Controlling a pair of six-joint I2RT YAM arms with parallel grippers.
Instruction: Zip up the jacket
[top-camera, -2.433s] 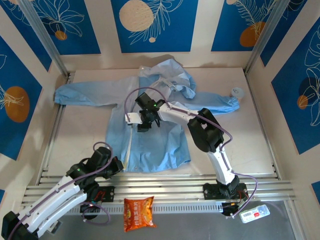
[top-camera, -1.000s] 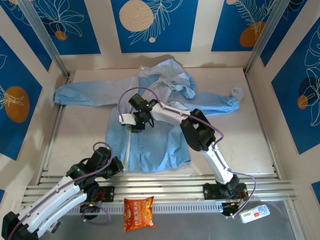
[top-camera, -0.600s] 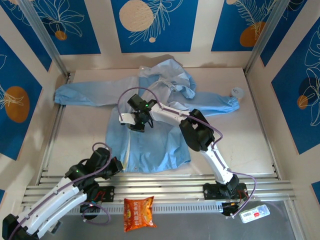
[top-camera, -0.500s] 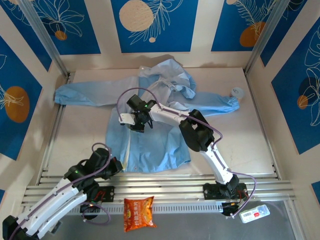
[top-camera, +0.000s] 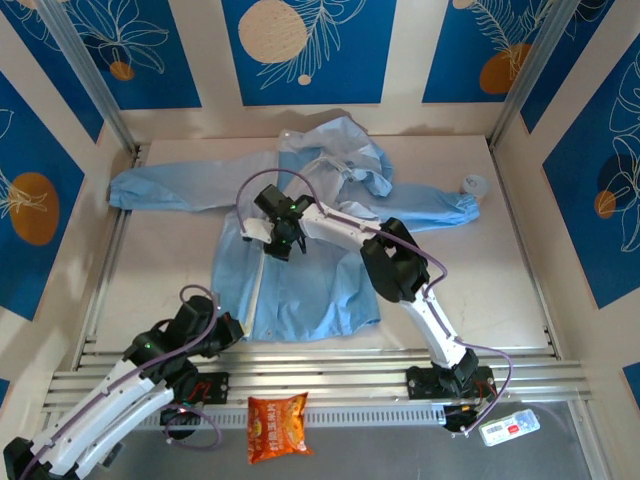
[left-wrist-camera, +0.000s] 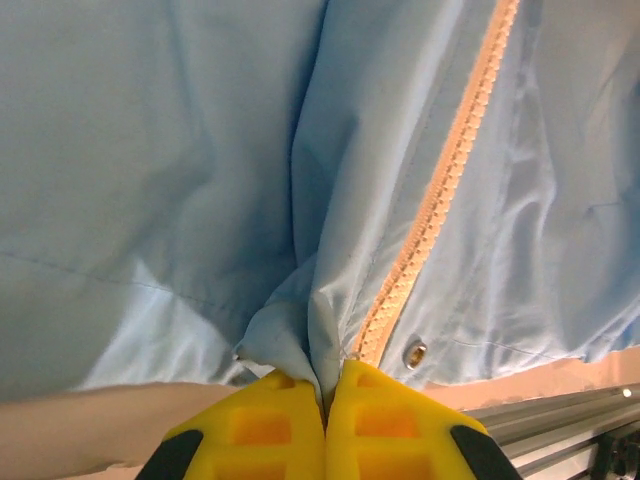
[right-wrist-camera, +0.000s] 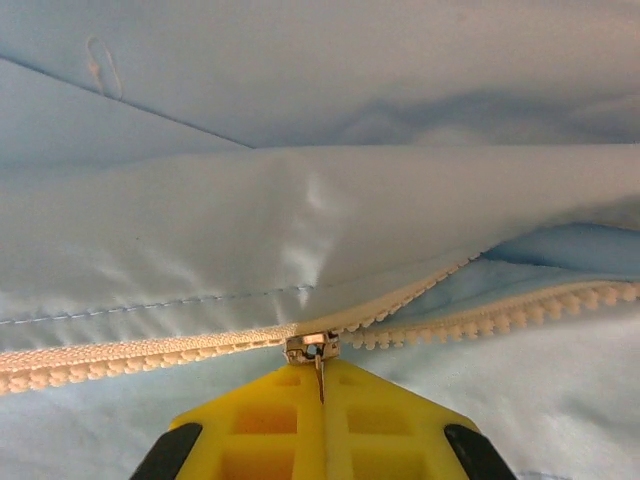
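The light-blue jacket (top-camera: 310, 270) lies spread flat on the table, hood at the far side. Its whitish zipper (top-camera: 256, 295) runs down the front. In the right wrist view my right gripper (right-wrist-camera: 322, 376) is shut on the metal pull of the zipper slider (right-wrist-camera: 312, 347); the teeth are joined on the left (right-wrist-camera: 120, 358) and split apart on the right (right-wrist-camera: 520, 300). From above, the right gripper (top-camera: 272, 246) sits at the jacket's chest. My left gripper (left-wrist-camera: 325, 380) is shut on the jacket hem just beside the zipper's lower end (left-wrist-camera: 375, 335), at the near edge (top-camera: 237, 328).
An orange snack bag (top-camera: 277, 425) lies on the metal rails by the arm bases. A small clear cap (top-camera: 473, 184) sits past the jacket's right cuff. A white device (top-camera: 508, 427) rests at the near right. A metal snap (left-wrist-camera: 413, 352) sits near the hem.
The right gripper closed onto the zipper pull and shifted slightly toward the far side. The left arm moved a little while keeping its hold on the hem.
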